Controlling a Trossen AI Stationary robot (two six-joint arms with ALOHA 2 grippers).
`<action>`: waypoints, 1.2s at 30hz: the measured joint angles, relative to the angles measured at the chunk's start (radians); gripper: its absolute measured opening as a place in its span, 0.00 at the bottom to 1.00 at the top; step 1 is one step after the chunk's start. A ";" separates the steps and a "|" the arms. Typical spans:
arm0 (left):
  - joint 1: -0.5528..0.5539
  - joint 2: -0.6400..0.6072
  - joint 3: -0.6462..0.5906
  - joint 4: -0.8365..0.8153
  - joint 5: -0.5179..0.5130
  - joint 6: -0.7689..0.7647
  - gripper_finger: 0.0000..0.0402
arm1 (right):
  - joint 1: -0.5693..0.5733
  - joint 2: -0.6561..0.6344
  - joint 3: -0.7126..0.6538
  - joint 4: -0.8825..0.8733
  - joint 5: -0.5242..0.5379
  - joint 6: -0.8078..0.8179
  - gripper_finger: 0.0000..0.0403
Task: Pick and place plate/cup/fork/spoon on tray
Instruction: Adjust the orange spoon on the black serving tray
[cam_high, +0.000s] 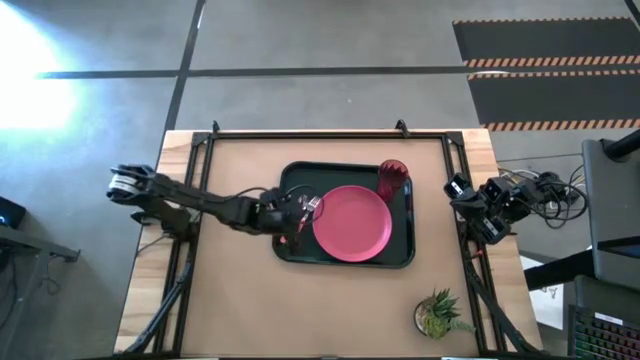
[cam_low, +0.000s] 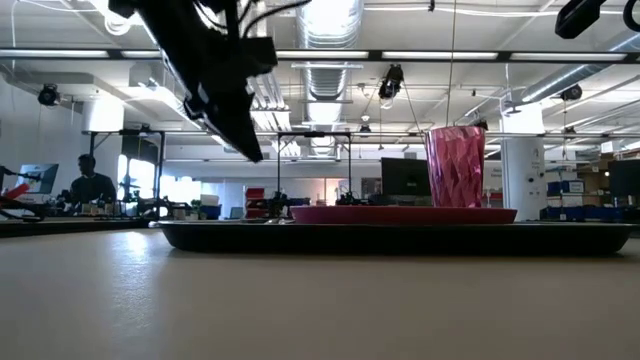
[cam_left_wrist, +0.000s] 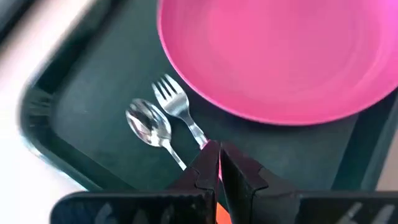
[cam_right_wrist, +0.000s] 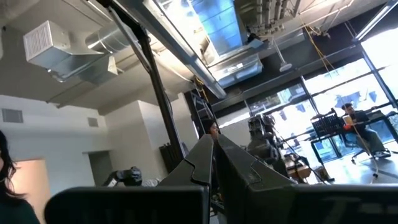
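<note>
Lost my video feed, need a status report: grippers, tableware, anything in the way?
Left gripper shut, above fork and spoon on tray. Right gripper shut, parked at table edge. Plate and cup on tray. Nothing blocking.

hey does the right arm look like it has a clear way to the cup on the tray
Probably yes. The cup stands at the tray's corner nearest the right gripper, with only bare table between them; the gripper is shut, though.

tray (cam_high: 290, 250): plate (cam_high: 352, 223) inside | cup (cam_high: 393, 178) behind plate | fork (cam_left_wrist: 176, 104), spoon (cam_left_wrist: 149, 123) left of plate
</note>
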 joint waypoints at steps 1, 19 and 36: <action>0.011 0.015 0.000 0.005 0.020 0.013 0.00 | 0.000 0.000 0.000 -0.001 0.000 0.000 0.02; 0.221 0.096 0.000 0.064 0.231 0.062 0.00 | 0.000 0.000 0.000 -0.007 0.000 0.000 0.02; 0.316 0.100 -0.011 0.113 0.350 0.059 0.00 | 0.000 0.000 0.000 -0.007 0.000 -0.027 0.02</action>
